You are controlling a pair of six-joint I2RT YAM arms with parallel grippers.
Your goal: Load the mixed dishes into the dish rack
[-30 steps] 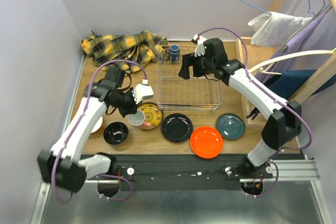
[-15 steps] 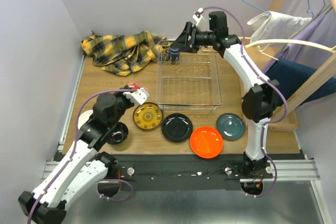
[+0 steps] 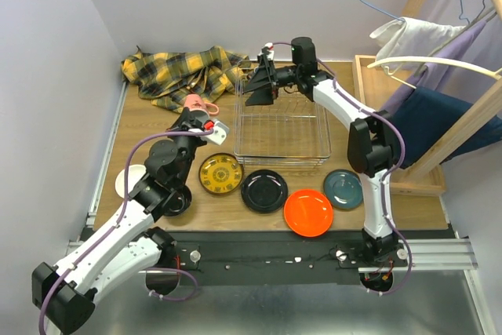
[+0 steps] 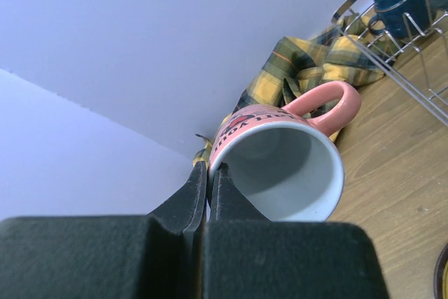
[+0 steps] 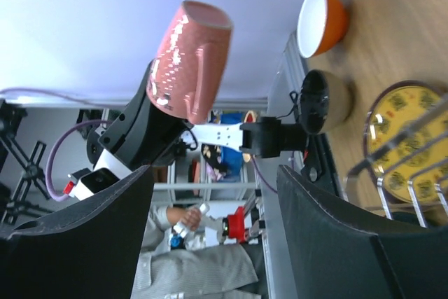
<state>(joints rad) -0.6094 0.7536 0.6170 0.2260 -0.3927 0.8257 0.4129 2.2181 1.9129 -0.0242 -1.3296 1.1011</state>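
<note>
My left hand is pinched tight on the rim of the pink ceramic cup with a white inside. It holds the cup off the wooden surface, mouth tipped sideways, just left of the silver wire-mesh dish rack. My right hand hovers over the rack's far left corner, fingers spread wide with nothing between them. Along the rack's near side lie the yellow patterned plate, the glossy black plate, the orange plate and the teal plate. A yellow plaid cloth lies bunched at the far left.
</note>
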